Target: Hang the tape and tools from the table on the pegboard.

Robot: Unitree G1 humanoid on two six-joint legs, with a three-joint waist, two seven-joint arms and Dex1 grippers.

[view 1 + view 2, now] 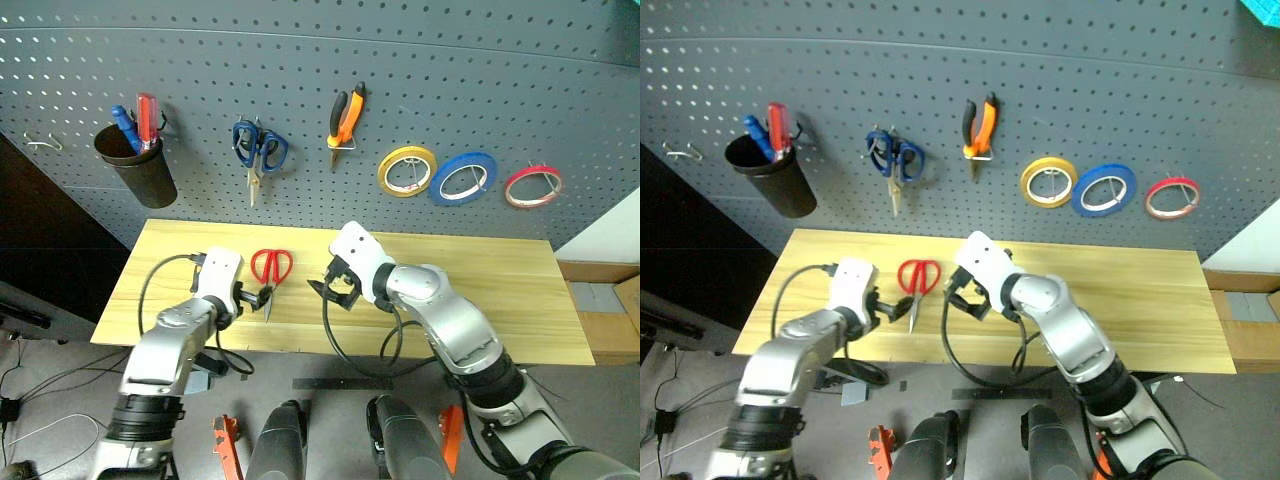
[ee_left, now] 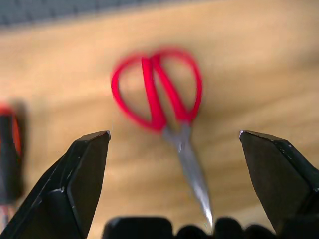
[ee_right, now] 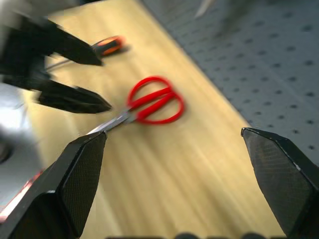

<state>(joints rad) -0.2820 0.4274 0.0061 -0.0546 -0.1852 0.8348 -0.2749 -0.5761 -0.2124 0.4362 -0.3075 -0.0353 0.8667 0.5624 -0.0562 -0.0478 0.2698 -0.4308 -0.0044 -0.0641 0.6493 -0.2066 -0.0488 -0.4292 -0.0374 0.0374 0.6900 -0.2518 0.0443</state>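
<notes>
I am looking down over a long light-yellow wooden table [image 1: 480,300] with visible grain, its far long edge set against a dark grey-blue pegboard [image 1: 400,70] dotted with a regular grid of small holes. The red-handled scissors [image 1: 270,272] lie flat on the wood left of centre, loops toward the board, thin metal blades pointing at the near edge. My left gripper [image 1: 250,297] hangs low just at the blade tips, its two black wedge-shaped fingers spread wide and holding nothing. My right gripper [image 1: 335,290] hovers just to the right of the scissors, fingers likewise released and empty. In the right wrist view an orange-and-black screwdriver [image 3: 94,47] lies on the table beyond the left gripper. The right half of the tabletop is bare wood, with open room out to its end. On the board hang the orange-and-black pliers [image 1: 345,120] at centre, blue-handled scissors [image 1: 258,150] to their left, and a black cup [image 1: 137,165] holding a red and a blue screwdriver. To the right hang a yellow roll [image 1: 406,170], a blue roll [image 1: 462,178] and the thin red tape [image 1: 533,186].
</notes>
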